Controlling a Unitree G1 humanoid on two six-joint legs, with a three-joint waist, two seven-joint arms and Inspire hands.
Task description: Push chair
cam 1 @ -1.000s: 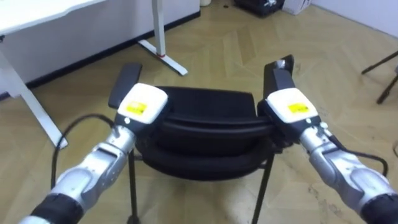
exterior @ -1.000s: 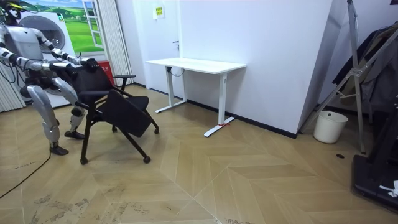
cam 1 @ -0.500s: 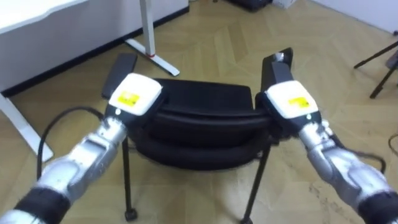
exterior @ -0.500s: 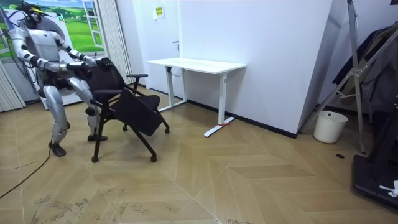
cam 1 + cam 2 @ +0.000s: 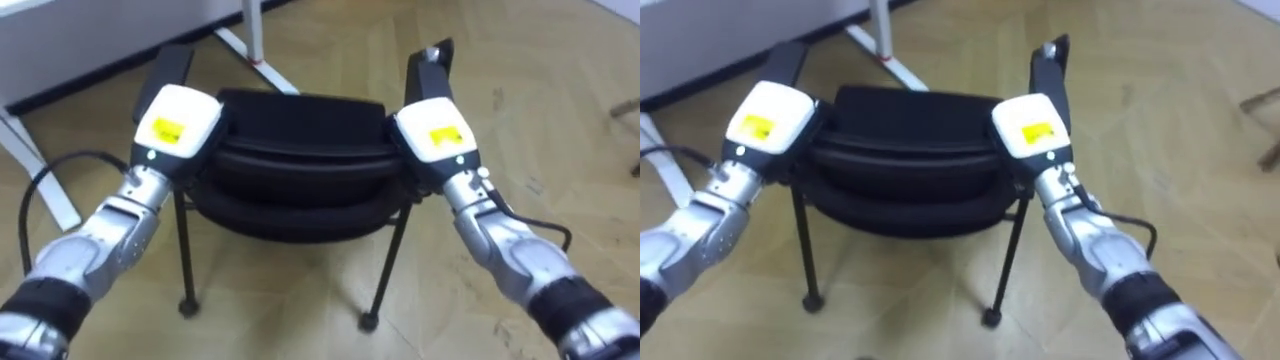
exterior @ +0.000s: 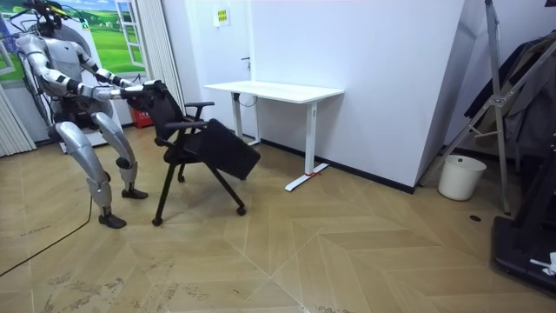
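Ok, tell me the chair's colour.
The chair is black all over: back, seat and frame. The room view shows it best.

head eyes look down close; distant room view shares the chair (image 6: 221, 149).

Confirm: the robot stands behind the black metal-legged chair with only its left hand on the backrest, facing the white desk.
Wrong on the hands: the left eye view shows both on the backrest of the black metal-legged chair, left hand at one end, right hand at the other. The rest holds.
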